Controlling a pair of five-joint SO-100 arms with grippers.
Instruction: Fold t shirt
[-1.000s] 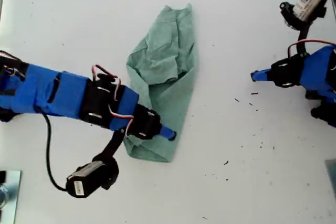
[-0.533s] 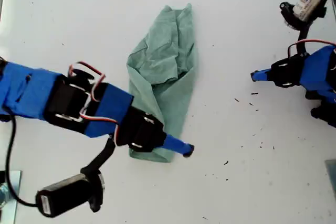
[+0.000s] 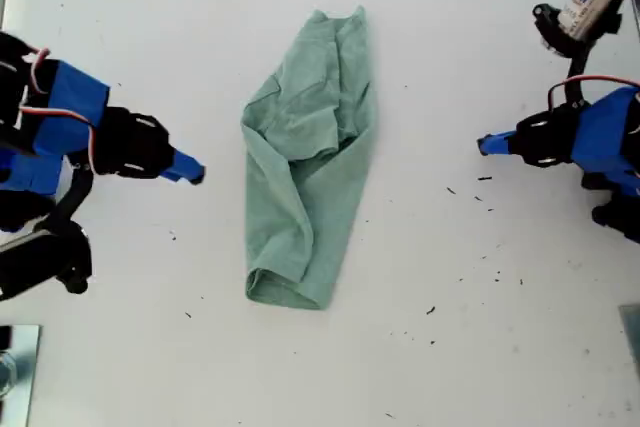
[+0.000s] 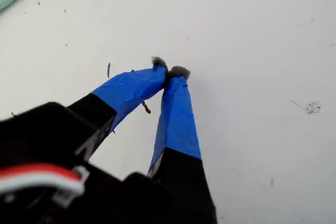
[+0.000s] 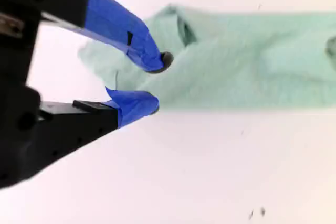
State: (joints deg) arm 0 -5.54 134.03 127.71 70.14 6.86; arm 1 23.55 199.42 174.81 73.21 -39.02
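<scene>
Small sage-green knit t shirt (image 3: 310, 157) lies mid white counter (image 3: 450, 347) as a narrow strip. It runs top to bottom in the exterior view, with the sides already turned in and the upper half rumpled.

My first end effector (image 4: 169, 71): blue-taped tips pressed together, holding nothing, over bare counter with the cloth only at the edge of its view. My second end effector (image 5: 156, 83): narrowly parted, empty, pointing at one end of the t shirt but not touching it. In the exterior view both arms stand clear of the cloth, one on each side.

Judgement: between folds, with the lengthwise fold done. The next move calls for pinching one short end through all layers and carrying it over the other end.
</scene>
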